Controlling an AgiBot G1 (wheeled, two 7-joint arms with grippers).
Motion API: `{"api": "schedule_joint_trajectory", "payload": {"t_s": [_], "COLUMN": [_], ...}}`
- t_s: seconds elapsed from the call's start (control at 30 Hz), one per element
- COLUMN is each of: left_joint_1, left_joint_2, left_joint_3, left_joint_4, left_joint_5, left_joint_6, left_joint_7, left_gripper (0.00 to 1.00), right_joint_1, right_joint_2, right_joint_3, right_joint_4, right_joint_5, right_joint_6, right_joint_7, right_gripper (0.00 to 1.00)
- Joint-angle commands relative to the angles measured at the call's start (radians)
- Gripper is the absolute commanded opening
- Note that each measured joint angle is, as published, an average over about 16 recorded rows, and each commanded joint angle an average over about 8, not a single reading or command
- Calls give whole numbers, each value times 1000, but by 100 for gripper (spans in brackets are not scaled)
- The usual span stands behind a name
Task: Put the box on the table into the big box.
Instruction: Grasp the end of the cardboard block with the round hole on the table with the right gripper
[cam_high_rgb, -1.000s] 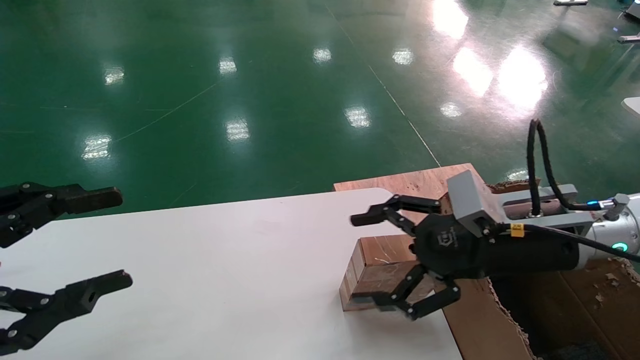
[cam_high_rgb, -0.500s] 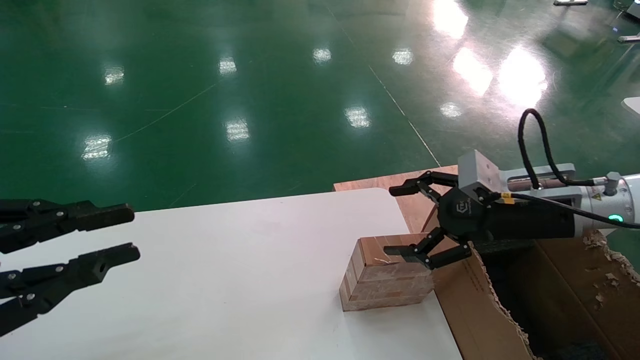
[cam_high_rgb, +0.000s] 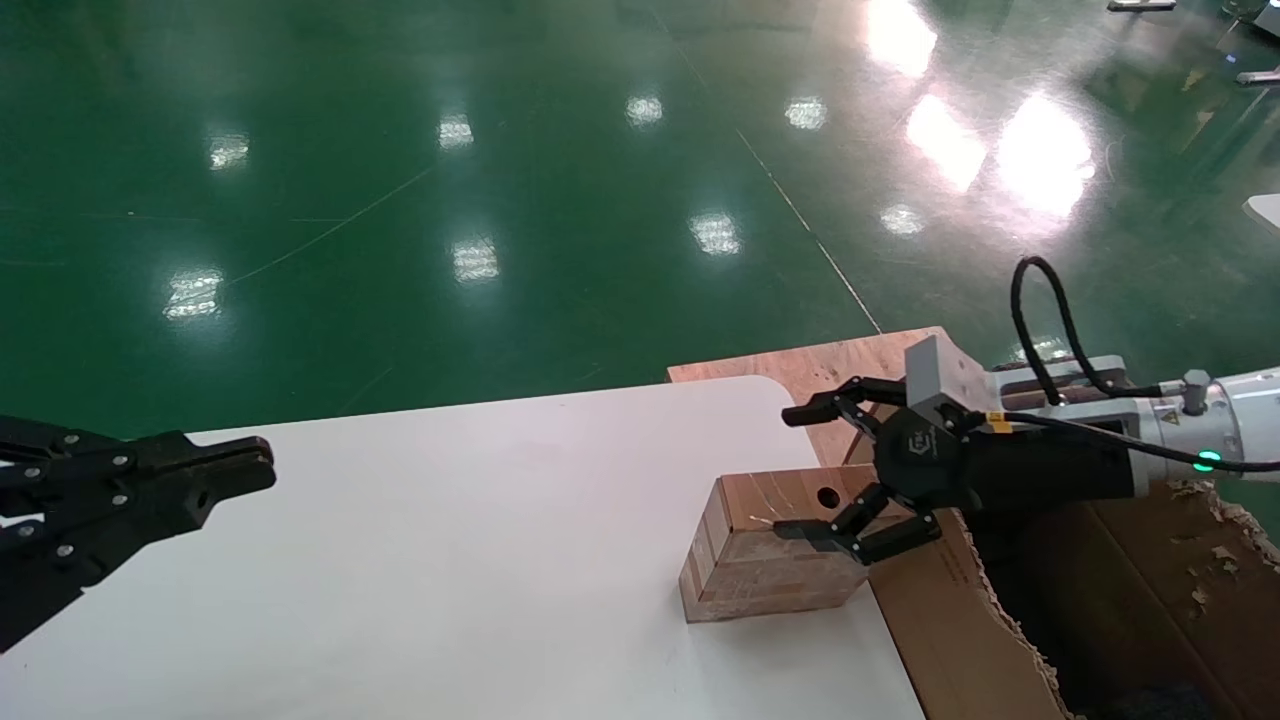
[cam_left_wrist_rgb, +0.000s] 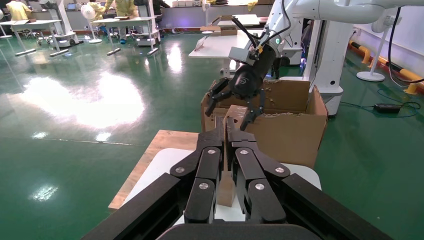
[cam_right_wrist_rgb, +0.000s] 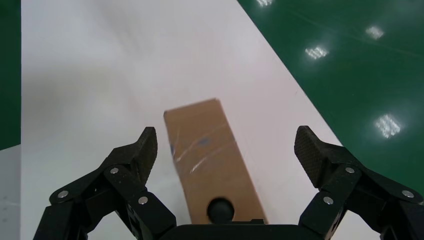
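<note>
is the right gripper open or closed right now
Open. The right gripper hovers over the box with its fingers spread wide, one on each side, neither touching it.

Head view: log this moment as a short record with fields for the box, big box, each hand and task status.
box: small cardboard box, upright on the table near its right edge, round hole in top face
big box: cardboard carton beside the table's right edge
right hand: open, above the box, fingers either side, not gripping
left hand: shut, empty, over the table's left side
task status: box not yet lifted
</note>
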Motion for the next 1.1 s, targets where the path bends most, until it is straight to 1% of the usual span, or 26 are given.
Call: {"api": "schedule_joint_trajectory", "payload": {"t_s": [0.03,0.23,0.7,0.97,1.0,1.1], "left_joint_1": [0,0,0,0,0,0], "left_joint_2": [0,0,0,0,0,0], "left_joint_3": [0,0,0,0,0,0], "left_joint_4": [0,0,0,0,0,0], "left_joint_5": [0,0,0,0,0,0], "left_joint_6": [0,0,0,0,0,0], "left_joint_7": [0,0,0,0,0,0], "left_gripper": [0,0,0,0,7,44], "right_joint_1": [-2,14,76,93,95,99], "right_joint_2": [7,8,-39,-43,-43,-42], "right_joint_3": [-17,-65,-153,-198,-203,-215], "right_joint_4": [-6,-32,-139,-167,-169,-173], "right_joint_5": [13,19,6,19,21,26], "right_joint_6": [0,3,4,1,1,1], "right_joint_7": [-4,-26,-96,-116,-117,-118], "right_gripper": [100,100,100,100,100,100]}}
